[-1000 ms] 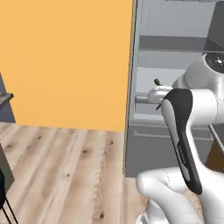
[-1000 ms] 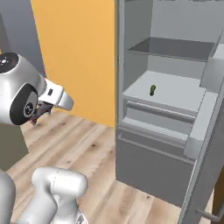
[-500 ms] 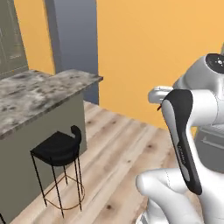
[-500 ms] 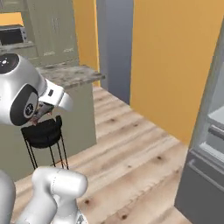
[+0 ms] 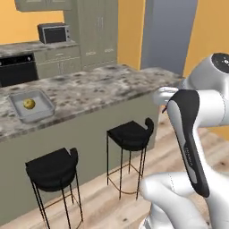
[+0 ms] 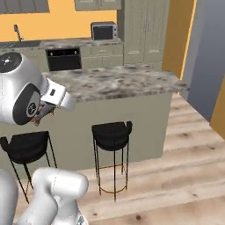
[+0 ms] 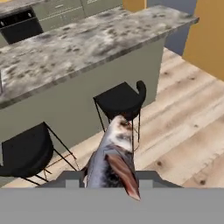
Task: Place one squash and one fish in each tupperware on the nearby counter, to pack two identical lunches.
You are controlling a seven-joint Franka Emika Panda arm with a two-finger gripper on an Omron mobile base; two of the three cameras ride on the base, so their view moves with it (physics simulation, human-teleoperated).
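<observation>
- The step in hand is carrying: the grey fish (image 7: pixel 112 159) juts out from between the jaws in the hand view, head pointing away, so the jaws are closed on it, held high over the floor.
- One container (image 5: pixel 31 106) sits on the left part of the worktop (image 5: pixel 103 87) in the left base view, with the yellow squash (image 5: pixel 29 103) already inside and no fish.
- I judge the next move calls for bringing the base up to the worktop beside the stools (image 5: pixel 130 134), reaching over the edge, and lowering the fish next to that squash before letting go.
- A second ago both base views faced the open fridge with a green squash on its shelf; now they face the kitchen island, so the base has turned, not the things.
- The jaws keep the same closed hold.
</observation>
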